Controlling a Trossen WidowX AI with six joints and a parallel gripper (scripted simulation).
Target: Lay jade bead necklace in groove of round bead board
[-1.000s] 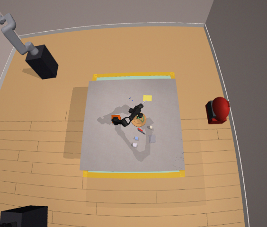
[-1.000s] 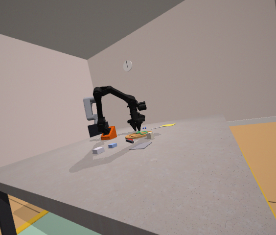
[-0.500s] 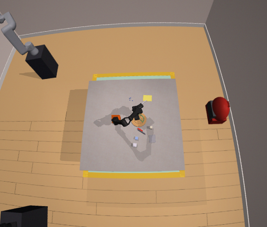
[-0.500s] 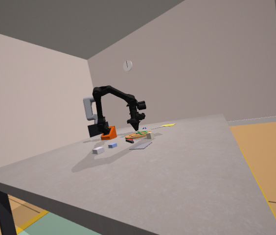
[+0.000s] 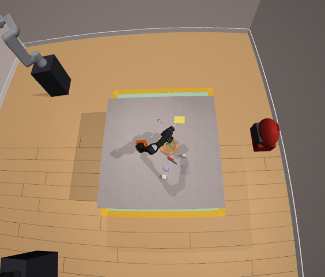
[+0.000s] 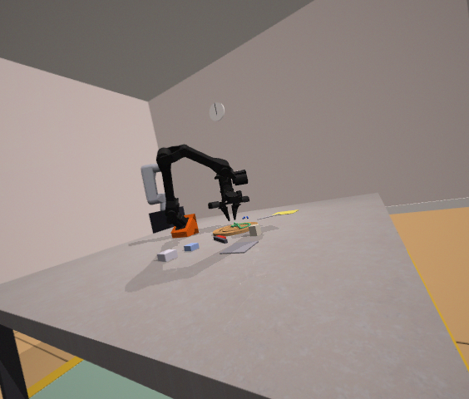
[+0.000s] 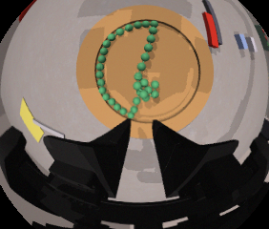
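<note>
The jade bead necklace (image 7: 99, 74) (image 6: 239, 225) lies on the round bead board (image 7: 87, 72) (image 6: 223, 230) (image 5: 164, 151). In the wrist view its beads follow the left arc of the groove from the top to the bottom. The rest runs down from the top across the inner disc to a clump below the middle, then to the bottom of the arc. The right arc of the groove holds no beads. My gripper (image 7: 141, 122) (image 6: 231, 219) is open by a narrow gap, with nothing between its fingertips. It hangs above the board, tips near the board's lower rim in the wrist view.
A red and black tool (image 5: 170, 158) (image 7: 211, 31) and a beige block (image 5: 184, 155) (image 6: 254, 229) lie near the board. Beyond are a blue block (image 5: 166, 168), a white block (image 5: 163, 176) and a grey plate (image 5: 185, 169). A yellow sheet-like piece (image 5: 179, 119) (image 7: 31, 121) lies on the other side.
</note>
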